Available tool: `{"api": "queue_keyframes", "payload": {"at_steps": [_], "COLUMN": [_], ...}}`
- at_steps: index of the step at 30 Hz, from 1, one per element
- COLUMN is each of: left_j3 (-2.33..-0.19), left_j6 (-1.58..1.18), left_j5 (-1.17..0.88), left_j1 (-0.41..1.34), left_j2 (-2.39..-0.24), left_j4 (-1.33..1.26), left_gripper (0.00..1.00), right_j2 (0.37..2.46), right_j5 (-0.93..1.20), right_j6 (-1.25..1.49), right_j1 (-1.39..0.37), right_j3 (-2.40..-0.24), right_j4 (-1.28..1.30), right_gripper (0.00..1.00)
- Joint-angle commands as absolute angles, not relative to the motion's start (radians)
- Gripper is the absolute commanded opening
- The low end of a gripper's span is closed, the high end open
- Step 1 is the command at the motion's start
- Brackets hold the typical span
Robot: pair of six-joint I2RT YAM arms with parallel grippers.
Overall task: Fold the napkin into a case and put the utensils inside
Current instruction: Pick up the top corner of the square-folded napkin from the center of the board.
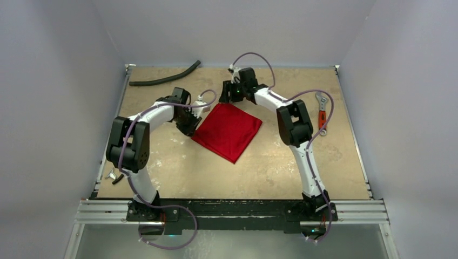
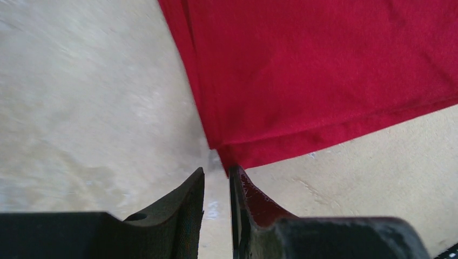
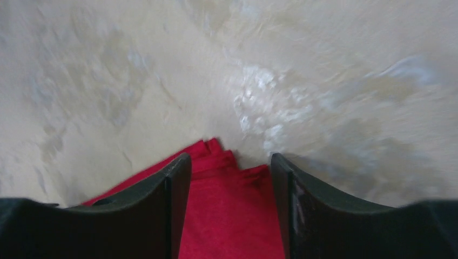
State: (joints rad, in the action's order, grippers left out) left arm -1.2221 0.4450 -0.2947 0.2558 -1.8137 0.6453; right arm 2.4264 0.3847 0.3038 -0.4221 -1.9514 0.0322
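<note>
Folding the napkin [image 1: 228, 131] into a case: layered square lying in the middle of the table [image 1: 270, 167].
Left gripper [image 2: 217, 175], jaws narrow and empty, meets its left corner; right gripper [image 3: 229, 157], jaws wide, straddles the far corner ungripped. Next fold likely needs every layer pinched together.

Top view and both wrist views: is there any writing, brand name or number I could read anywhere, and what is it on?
No text can be read in any view.
Napkin: plain red, no label showing.
Wrench: any marking is too small to read.
Black hose: no marking visible.
Left arm and right arm: no legible brand or number.
</note>
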Motion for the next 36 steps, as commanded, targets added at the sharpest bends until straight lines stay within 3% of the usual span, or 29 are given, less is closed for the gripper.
{"api": "queue_keyframes", "payload": {"at_steps": [1,13,24,36], "left_j3": [-1.169,-1.068,-1.064,-1.074], "left_j6": [0.326,0.371,0.391,0.387], "left_j5": [-0.365,-0.295,-0.238,-0.246], "left_j1": [0.25,0.245,0.246,0.246], "left_j2": [-1.771,-1.725,-1.719,-1.713], "left_j4": [0.563,0.49,0.466,0.479], "left_gripper": [0.22,0.22,0.22,0.22], "right_j2": [2.424,2.396,2.486,2.51], "right_j5": [0.4,0.45,0.647,0.676], "right_j6": [0.223,0.131,0.065,0.102], "right_j1": [-0.428,-0.422,-0.38,-0.38], "right_j3": [-2.014,-1.951,-2.083,-2.045], "right_j4": [0.122,0.167,0.275,0.226], "right_gripper": [0.6,0.56,0.51,0.38]}}
